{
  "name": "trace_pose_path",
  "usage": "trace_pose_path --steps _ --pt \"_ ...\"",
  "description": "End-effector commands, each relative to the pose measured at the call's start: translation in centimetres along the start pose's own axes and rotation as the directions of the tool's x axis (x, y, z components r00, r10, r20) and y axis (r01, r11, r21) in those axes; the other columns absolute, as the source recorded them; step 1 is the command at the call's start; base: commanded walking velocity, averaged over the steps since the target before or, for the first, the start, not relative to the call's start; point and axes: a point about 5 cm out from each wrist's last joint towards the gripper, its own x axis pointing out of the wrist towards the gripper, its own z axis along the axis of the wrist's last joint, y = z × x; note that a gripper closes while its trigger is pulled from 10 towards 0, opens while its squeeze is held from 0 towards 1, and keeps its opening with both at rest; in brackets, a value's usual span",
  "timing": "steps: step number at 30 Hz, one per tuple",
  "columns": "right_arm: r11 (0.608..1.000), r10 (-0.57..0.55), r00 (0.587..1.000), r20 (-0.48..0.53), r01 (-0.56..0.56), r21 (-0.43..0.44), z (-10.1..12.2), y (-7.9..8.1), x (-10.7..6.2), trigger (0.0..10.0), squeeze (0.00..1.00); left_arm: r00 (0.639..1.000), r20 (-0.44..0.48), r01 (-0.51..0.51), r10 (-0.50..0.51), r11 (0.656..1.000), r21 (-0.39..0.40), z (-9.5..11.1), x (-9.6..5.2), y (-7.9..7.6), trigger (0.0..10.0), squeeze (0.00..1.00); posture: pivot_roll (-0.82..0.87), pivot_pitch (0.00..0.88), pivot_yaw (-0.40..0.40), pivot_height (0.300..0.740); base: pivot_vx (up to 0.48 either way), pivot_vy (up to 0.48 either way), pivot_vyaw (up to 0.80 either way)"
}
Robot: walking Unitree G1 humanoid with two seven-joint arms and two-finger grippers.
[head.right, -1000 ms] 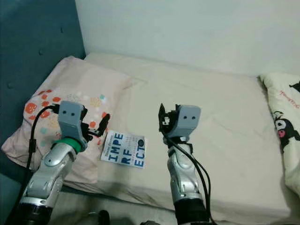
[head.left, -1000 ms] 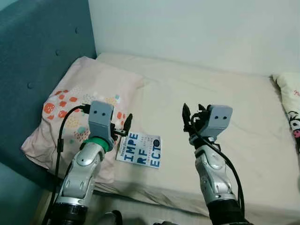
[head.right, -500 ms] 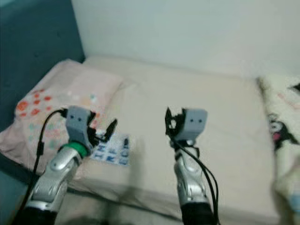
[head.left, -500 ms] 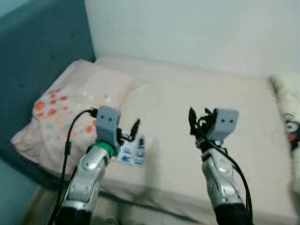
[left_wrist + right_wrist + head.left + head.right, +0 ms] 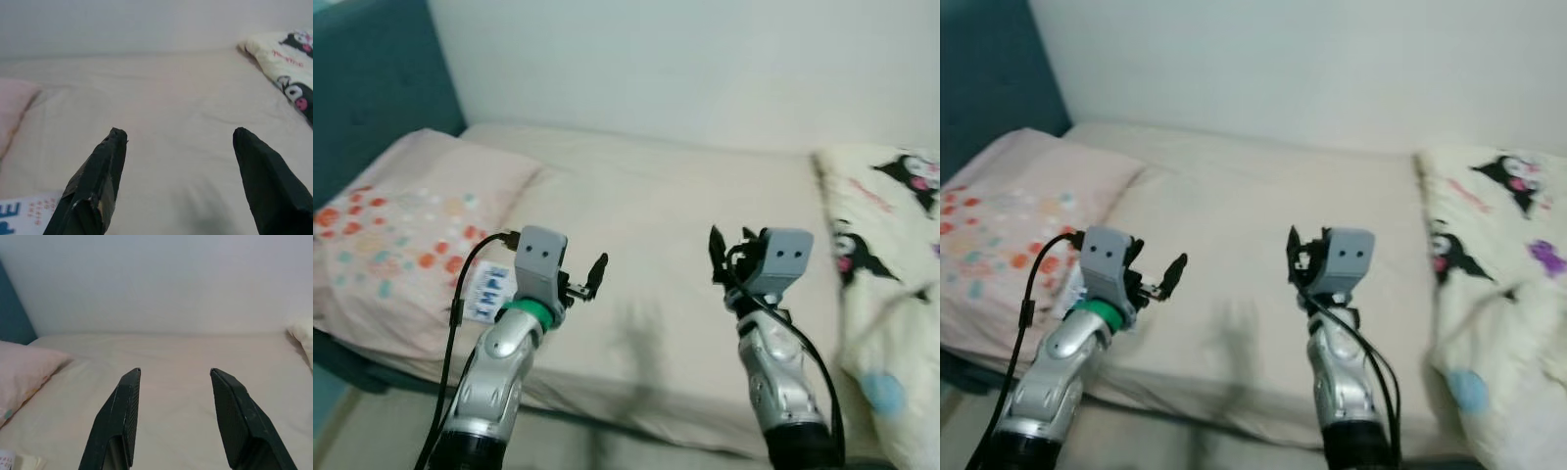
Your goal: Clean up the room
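Two claws, left [image 5: 592,277] and right [image 5: 717,257], parted; one book [image 5: 492,290].

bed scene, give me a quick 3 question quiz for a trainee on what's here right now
1. True or false: the left hand holds the book.
2. Multiple choice: where does the book lie? A) on the cartoon blanket B) at the edge of the pink pillow, beside the left arm C) on the floor
3. Fill in: the cartoon-print blanket lies on the robot's ____ side of the bed.

Key
1. False. The left hand is open with nothing between its fingers; so is the right hand.
2. B, by the pink pillow.
3. right
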Motion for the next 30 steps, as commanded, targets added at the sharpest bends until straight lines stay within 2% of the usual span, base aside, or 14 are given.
trace_pose_path --steps 1,30 --pt "1.0 0.002 1.0 -0.016 -0.002 0.001 -0.39 0.06 -0.19 10.0 0.0 1.0 -0.016 0.002 -0.002 1.0 -0.012 -0.49 -0.13 -0.02 10.0 0.0 -0.01 0.008 0.028 0.74 0.0 -0.39 0.0" --pt "1.0 -0.004 1.0 -0.023 0.004 0.006 -0.74 0.16 -0.59 10.0 0.0 0.999 -0.03 0.009 -0.009 1.0 -0.007 -0.65 -0.14 0.06 10.0 0.0 -0.02 0.021 0.041 0.74 0.0 -0.382 0.0"
